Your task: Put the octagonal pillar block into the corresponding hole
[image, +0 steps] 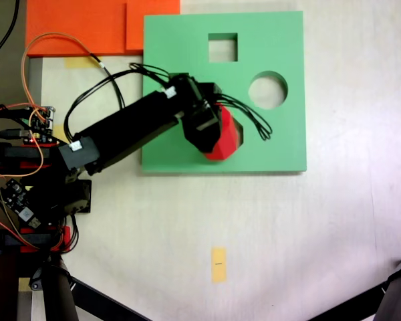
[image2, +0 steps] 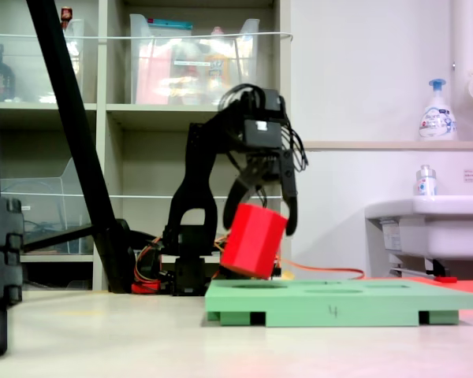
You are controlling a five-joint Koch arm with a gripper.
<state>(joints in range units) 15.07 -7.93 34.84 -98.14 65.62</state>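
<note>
Gripping the red block [image2: 254,239] between its two black fingers, the gripper [image2: 262,211] hangs over the green board [image: 267,144] with jaws clamped on the block's sides. In the second exterior view the block sits tilted, its lower corner at or just above the board's top; contact looks likely but the angle is too low to be sure. In the first exterior view the block [image: 224,137] covers the board's lower middle, below the square hole [image: 222,47] and toward the first exterior view's left of the round hole [image: 267,90]. The eight-sided hole is partly hidden under block and gripper [image: 210,130]. Orange sheet [image: 80,27] lies beside the board's upper-left corner.
</note>
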